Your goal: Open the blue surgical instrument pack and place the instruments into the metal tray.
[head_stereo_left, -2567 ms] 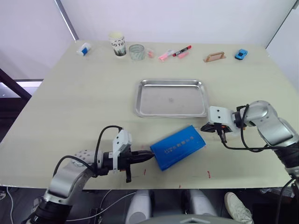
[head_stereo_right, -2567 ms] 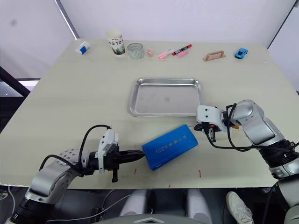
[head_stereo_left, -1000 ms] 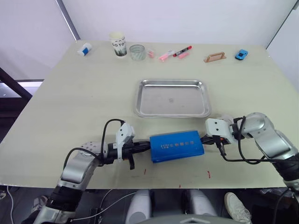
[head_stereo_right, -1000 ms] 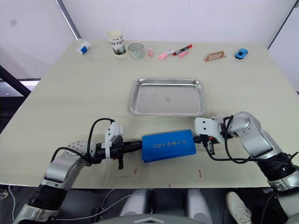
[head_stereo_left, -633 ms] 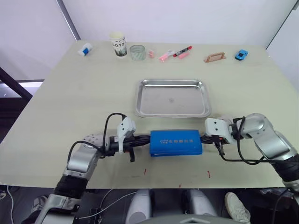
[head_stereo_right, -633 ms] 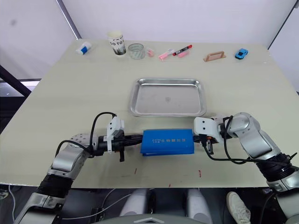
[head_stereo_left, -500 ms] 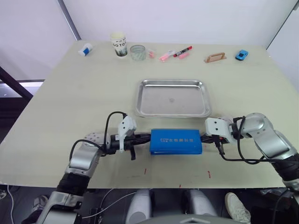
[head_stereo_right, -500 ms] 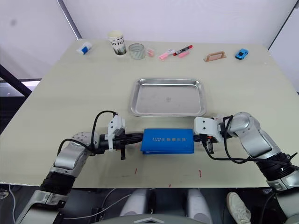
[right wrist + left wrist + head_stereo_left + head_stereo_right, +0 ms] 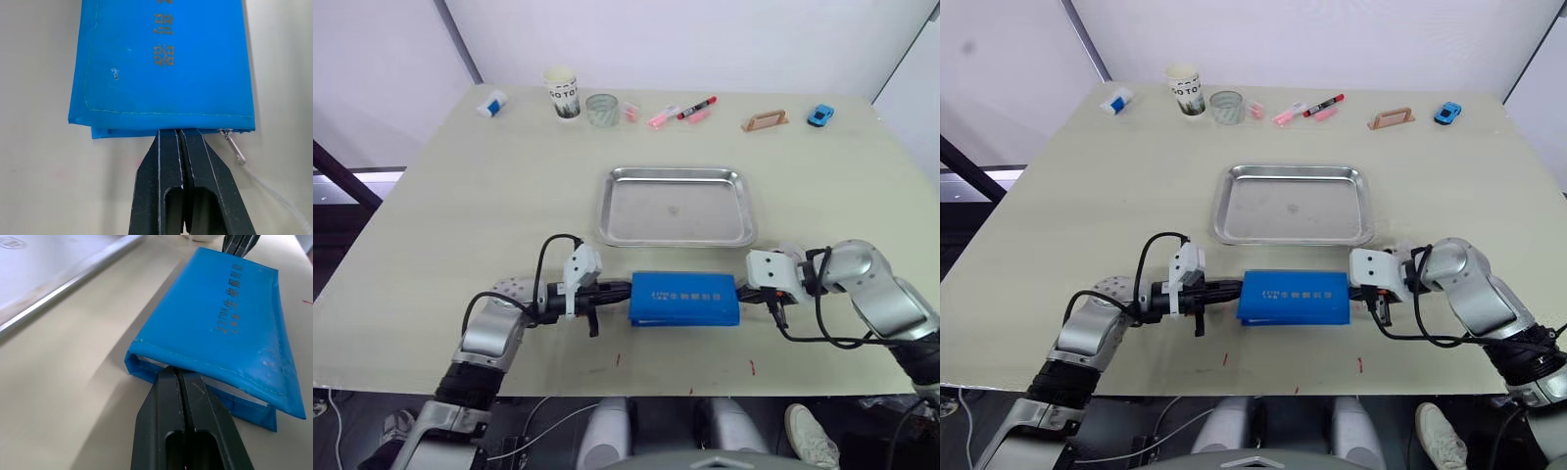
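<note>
The surface (image 9: 460, 196) carries everything, and the metal tray (image 9: 677, 206) lies empty just past my fingers, well within reach. The blue case (image 9: 684, 299) lies flat and zipped between my two sets of fingers, its long side running from one to the other, just short of the tray's near rim.

My left fingers (image 9: 182, 380) are pressed together, tips butting against the case's short end right at the seam. My right fingers (image 9: 179, 138) are likewise closed, tips against the opposite short end, with the zip pull (image 9: 233, 146) lying loose just beside them. So I am squeezing the case endwise between two closed pairs, holding nothing inside either.

As I judge it, the step in hand is squaring and steadying the case before unzipping. To do it well, I should keep the left tips braced low against the seam so the case cannot slide, then part the right fingers a little and close them on the small pull, drawing it along the edge without lifting the case.

Both forearms come in slantwise from the near corners, wrists bent, the left gripper nearly level and the right one tilted steeply down.
</note>
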Tool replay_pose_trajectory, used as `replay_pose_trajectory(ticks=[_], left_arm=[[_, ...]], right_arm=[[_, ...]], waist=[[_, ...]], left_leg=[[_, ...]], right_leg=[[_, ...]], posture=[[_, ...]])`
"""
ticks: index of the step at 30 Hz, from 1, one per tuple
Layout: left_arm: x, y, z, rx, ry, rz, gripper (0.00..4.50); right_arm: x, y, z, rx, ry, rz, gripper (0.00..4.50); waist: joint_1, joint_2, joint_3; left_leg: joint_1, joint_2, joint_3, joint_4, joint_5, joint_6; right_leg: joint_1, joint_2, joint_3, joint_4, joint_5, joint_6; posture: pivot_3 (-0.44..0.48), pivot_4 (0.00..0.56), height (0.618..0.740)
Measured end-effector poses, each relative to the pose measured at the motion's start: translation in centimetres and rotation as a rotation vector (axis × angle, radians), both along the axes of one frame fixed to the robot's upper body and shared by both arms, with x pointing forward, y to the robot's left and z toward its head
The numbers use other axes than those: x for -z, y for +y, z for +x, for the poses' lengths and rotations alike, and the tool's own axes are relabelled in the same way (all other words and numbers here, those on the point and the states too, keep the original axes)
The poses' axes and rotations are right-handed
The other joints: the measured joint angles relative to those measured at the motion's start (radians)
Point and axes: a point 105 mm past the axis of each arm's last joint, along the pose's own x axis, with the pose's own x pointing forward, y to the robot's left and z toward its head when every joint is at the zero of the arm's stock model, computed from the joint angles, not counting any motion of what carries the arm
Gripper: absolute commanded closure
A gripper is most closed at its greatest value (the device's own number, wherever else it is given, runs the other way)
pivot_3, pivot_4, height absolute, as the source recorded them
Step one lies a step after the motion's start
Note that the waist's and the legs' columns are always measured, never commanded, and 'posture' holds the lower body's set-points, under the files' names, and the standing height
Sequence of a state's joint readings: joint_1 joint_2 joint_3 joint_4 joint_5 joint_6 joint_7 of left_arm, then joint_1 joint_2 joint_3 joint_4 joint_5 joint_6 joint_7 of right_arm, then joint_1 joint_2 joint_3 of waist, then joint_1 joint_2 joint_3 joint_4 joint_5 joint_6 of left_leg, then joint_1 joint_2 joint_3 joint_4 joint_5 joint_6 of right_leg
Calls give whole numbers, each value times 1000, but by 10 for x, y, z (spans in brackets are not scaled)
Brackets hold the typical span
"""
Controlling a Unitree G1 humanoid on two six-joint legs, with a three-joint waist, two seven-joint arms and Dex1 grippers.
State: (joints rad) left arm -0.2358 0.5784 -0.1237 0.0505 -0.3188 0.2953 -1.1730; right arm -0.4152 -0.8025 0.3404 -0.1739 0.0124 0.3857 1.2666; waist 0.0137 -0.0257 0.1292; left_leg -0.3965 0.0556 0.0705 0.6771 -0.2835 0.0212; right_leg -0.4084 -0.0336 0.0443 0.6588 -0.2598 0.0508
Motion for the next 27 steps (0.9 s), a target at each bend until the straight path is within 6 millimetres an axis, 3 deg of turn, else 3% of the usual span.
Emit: replay_pose_trajectory(ticks=[27], left_arm=[[4, -1, -19, 24, 43, 0, 4479]], right_arm=[[3, -1, -15, 15, 45, -4, 4500]], waist=[[0, 0, 0]], left_leg=[[0, 0, 0, 0, 0, 0]], right_leg=[[0, 0, 0, 0, 0, 0]], posture=[[0, 150, 740]])
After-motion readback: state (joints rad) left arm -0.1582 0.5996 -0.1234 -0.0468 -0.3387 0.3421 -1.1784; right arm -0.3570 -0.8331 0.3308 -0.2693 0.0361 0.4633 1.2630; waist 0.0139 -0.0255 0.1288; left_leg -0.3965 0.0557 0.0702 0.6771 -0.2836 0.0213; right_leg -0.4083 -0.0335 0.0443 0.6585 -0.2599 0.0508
